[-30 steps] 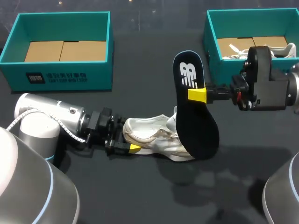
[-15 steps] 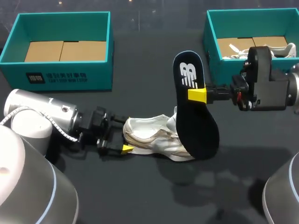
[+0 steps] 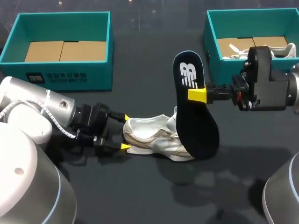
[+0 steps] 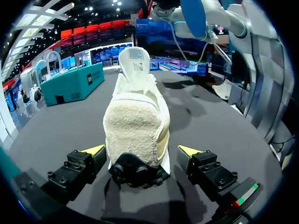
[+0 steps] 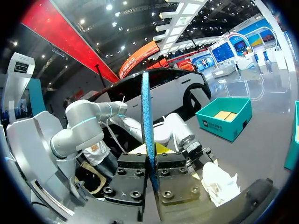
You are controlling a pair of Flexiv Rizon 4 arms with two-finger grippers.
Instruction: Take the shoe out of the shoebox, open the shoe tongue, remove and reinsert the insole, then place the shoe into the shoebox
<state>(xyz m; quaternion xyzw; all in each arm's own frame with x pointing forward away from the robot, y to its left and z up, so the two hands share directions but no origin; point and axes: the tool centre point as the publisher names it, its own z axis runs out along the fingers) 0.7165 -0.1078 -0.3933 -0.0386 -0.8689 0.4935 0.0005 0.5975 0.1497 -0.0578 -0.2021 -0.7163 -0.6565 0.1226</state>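
Note:
A white shoe (image 3: 154, 137) stands upright on the dark table, heel toward my left arm. My left gripper (image 3: 125, 131) is open, one yellow tip on each side of the heel. In the left wrist view the shoe's fuzzy heel (image 4: 138, 121) fills the gap of the left gripper (image 4: 141, 151), and the far finger stands clear of it. My right gripper (image 3: 197, 94) is shut on the black insole (image 3: 194, 121), which stands upright above the shoe's toe. The right wrist view shows the insole (image 5: 148, 112) edge-on, clamped in the right gripper (image 5: 150, 161), with the shoe (image 5: 219, 182) beyond it.
An empty teal shoebox (image 3: 60, 74) with a cardboard floor stands at the back left. A second teal shoebox (image 3: 210, 42) at the back right holds another white shoe (image 3: 286, 49). My right wrist hangs in front of that box.
My left gripper has let go of the heel, drawn back a little and opened wide, with the wrist turned. The right arm and the insole have not moved.

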